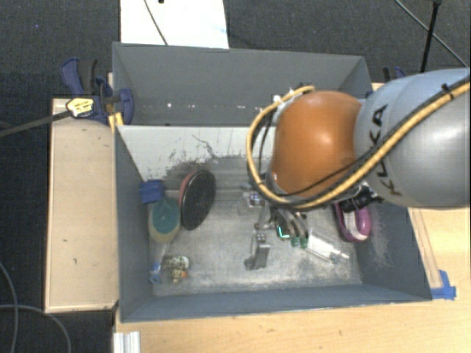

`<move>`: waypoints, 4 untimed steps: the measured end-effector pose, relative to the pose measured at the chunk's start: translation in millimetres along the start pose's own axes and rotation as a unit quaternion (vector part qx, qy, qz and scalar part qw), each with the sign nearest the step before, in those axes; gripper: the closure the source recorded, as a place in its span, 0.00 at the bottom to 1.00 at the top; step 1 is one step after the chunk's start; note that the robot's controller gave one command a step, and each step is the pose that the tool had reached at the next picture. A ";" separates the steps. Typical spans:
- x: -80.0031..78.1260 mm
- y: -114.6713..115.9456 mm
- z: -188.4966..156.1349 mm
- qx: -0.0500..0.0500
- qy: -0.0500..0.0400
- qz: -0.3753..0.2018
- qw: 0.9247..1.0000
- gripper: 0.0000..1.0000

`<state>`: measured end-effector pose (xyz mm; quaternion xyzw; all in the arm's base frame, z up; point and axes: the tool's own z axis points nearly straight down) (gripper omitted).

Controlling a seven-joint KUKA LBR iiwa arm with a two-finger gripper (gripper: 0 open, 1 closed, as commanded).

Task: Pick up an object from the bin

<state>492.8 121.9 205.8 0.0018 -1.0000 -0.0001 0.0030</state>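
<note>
Hanging over the middle of the bin (235, 79), the gripper (257, 254), open or closed I can't tell, sits just beside a small clear tube (324, 250) on the floor, probably light and slippery, best pinched across its middle.

Camera, one item: my single view of the rig.

- **Position:** above the grey metal bin (235, 87), set somewhat off to one side.
- **Facing:** downward and on a slant. The wall at the top of frame shows me a broad inner face. The wall along the bottom edge is a narrow strip.
- **Range:** middling. I get the whole bin in frame, with light wooden boards beside it.
- **Obstruction:** the arm (419, 145) comes in from frame right. Its orange cover (316, 142) sits high and close to the lens, looming large over the right-centre of the bin's bottom.
- **Clear sightline:** I see the left half of the bottom plainly.
</note>
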 end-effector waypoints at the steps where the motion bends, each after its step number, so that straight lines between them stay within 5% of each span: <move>1: -5.0 60.6 113.2 0.000 0.000 0.019 1.000 0.00; 2: -9.9 100.3 133.6 0.006 -0.007 -0.234 0.972 0.00; 3: -10.2 102.2 132.3 0.004 -0.008 -0.232 0.973 1.00; 4: -3.1 121.2 -91.3 -0.001 -0.009 -0.233 0.972 1.00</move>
